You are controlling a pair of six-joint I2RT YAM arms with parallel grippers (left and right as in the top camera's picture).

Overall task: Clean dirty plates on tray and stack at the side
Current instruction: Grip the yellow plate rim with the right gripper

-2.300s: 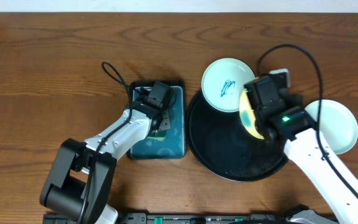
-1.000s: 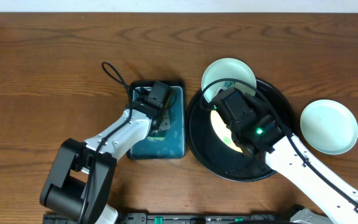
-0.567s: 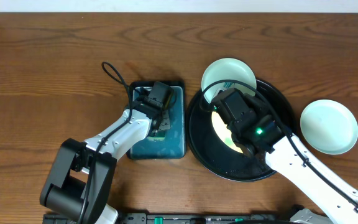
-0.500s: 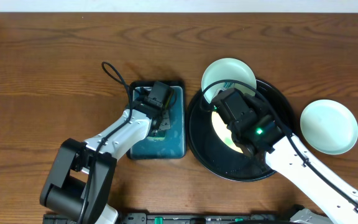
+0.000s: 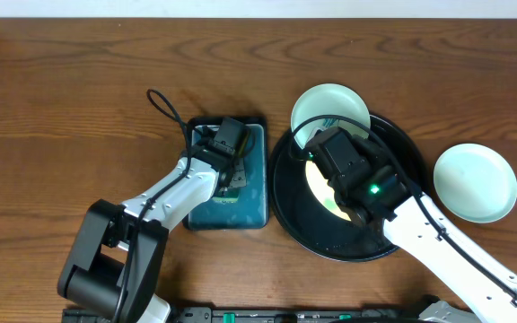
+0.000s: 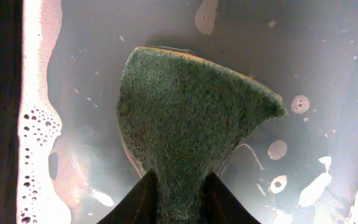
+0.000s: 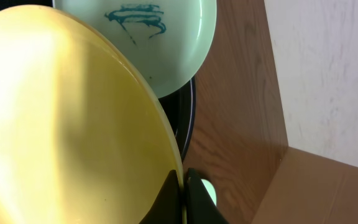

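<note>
Evidently the step in hand is the wiping of the small round yellow plate (image 7: 61, 124). The right gripper (image 7: 183, 193) is clamped on that plate's thin rim, pinched between its two fingers, and holds it over the large round glossy black tray (image 5: 299, 220). Whether the plate's lower edge touches the tray floor cannot be told. A green mark shows on the visible part of its face, though the arm hides much of it from above.

The left gripper (image 6: 180, 186) is closed on a green scouring sponge (image 6: 191, 112), which sits in the soapy water of the smaller rectangular teal tray (image 5: 251, 193), well apart from the plate.

A pale mint round plate with a teal scribble (image 5: 326, 103) rests against the black tray's far rim, just beside the yellow one, and is not yet cleaned. A second pale mint plate without visible marks (image 5: 475, 182) lies on the brown wooden table (image 5: 61, 90) to the right of the tray, probably the start of the stack.

The next move calls for lifting the wet sponge across to the yellow plate's face. The right pinch must be firm, since a slick rim could slip under scrubbing pressure.
</note>
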